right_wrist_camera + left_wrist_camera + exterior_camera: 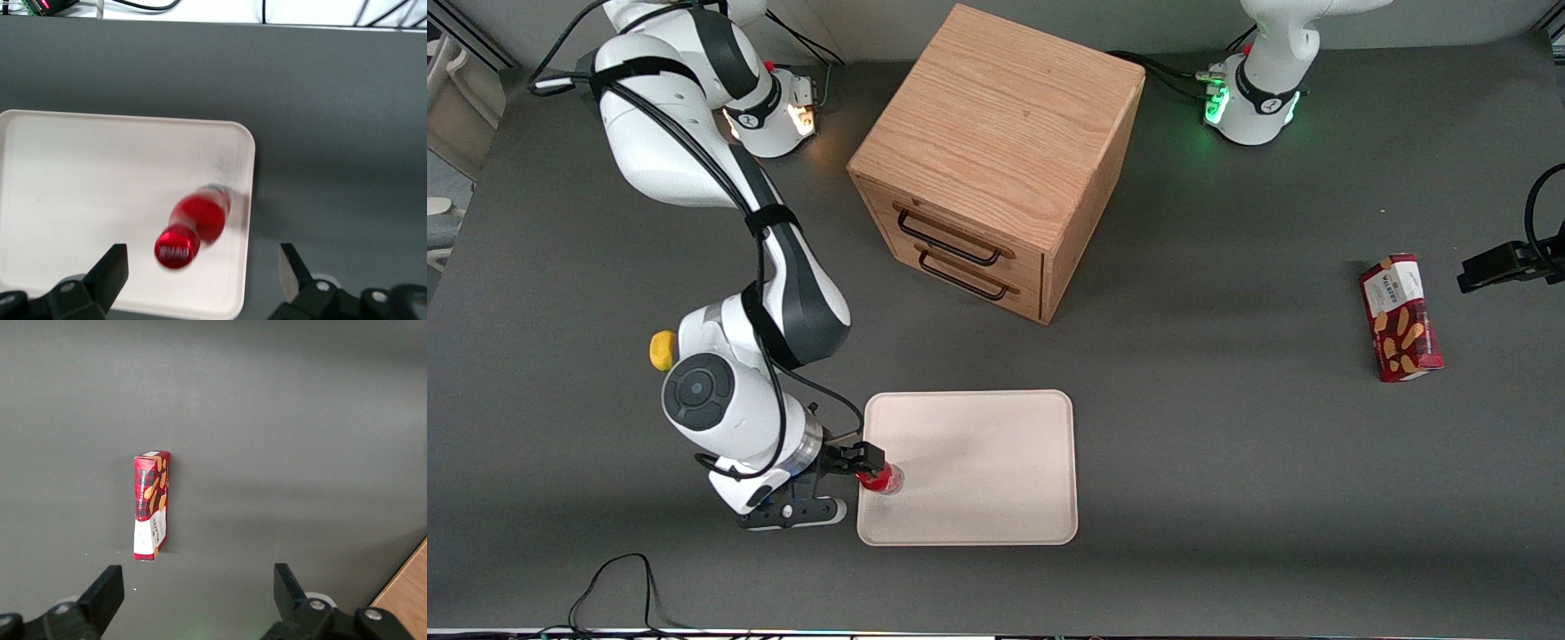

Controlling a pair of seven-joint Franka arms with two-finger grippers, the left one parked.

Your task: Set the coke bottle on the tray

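Red-capped and slim, the bottle [195,223] stands on the tray [80,193], close to the middle of the edge nearest the working arm. It is blurred in the wrist view, and whether it leans I cannot tell. The tool [200,273] hangs just above it with its fingers [110,270] spread wide and touching nothing. I judge the bottle light, stiff and smooth, with a narrow base that would tip easily. A grip across the labelled body, below the cap, looks safest. The tray lies flat on the grey counter [1227,462].
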